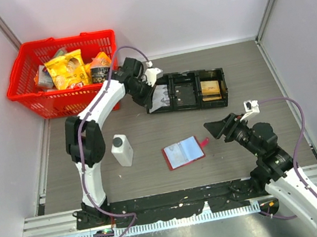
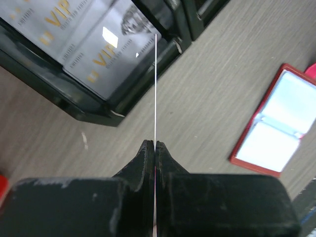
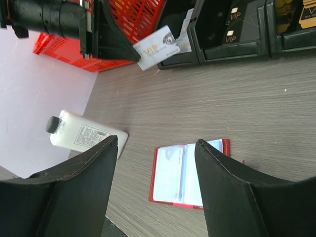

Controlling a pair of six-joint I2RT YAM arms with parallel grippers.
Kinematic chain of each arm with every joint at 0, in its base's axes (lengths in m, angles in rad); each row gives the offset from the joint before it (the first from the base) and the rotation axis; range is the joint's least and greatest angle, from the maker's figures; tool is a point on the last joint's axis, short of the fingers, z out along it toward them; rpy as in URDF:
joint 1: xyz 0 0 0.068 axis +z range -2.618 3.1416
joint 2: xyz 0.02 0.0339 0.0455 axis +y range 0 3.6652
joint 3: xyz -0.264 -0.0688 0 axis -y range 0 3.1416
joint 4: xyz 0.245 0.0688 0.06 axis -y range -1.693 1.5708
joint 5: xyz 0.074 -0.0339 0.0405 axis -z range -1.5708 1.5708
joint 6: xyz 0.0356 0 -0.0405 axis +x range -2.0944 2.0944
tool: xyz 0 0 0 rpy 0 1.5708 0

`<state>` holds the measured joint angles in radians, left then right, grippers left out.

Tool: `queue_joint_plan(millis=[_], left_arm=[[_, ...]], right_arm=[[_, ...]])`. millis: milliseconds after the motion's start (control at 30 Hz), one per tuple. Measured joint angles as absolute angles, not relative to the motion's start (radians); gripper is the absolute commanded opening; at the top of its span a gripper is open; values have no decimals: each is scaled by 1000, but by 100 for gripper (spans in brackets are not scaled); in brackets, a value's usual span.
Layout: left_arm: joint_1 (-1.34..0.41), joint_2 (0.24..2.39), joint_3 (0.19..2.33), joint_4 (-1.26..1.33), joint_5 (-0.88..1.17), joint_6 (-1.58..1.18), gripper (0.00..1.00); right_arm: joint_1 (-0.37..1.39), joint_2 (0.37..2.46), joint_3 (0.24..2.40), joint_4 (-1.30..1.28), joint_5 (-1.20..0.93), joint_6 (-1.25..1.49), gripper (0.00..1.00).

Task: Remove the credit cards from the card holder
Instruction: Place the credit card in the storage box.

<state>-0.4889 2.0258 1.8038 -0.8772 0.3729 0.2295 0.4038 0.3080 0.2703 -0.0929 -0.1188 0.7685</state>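
Observation:
The red card holder [image 1: 183, 153] lies open on the table, its pale sleeves facing up; it also shows in the left wrist view [image 2: 279, 128] and the right wrist view [image 3: 182, 175]. My left gripper [image 1: 147, 96] is shut on a whitish-grey credit card [image 1: 160, 99] and holds it over the left end of the black tray [image 1: 190, 74]. In the left wrist view the gripper [image 2: 155, 143] pinches the card [image 2: 155, 89] edge-on, with two grey cards [image 2: 94, 49] lying in the tray below. My right gripper [image 1: 218, 127] is open and empty, just right of the holder, its fingers [image 3: 89, 173] spread wide.
A white bottle with a black cap [image 1: 122, 150] stands left of the holder. A red basket of snack packs [image 1: 64, 73] sits at the back left. The tray's right compartment holds a gold-brown item [image 1: 210, 89]. Walls enclose the table.

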Motion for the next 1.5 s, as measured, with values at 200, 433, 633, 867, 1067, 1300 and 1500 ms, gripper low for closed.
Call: queue_joint_plan(millis=[200, 433, 633, 867, 1067, 1300, 1500], left_arm=[[-466, 2139, 1986, -955, 413, 358, 0], [-469, 2290, 2135, -1052, 445, 464, 0], [-469, 2302, 2157, -1053, 444, 498, 11], [-471, 2303, 2158, -1030, 388, 500, 36], [-471, 2289, 2154, -968, 355, 457, 61], [-471, 2037, 1982, -826, 233, 300, 98], [-472, 1694, 1839, -745, -129, 10, 100]], right_arm=[[404, 308, 270, -113, -124, 754, 68], [404, 338, 270, -115, -135, 748, 68], [404, 392, 270, -113, -154, 731, 68], [404, 521, 303, -131, -193, 680, 68], [404, 622, 377, -149, -256, 621, 68], [426, 714, 424, -155, -278, 561, 68], [588, 855, 468, -168, -151, 499, 69]])
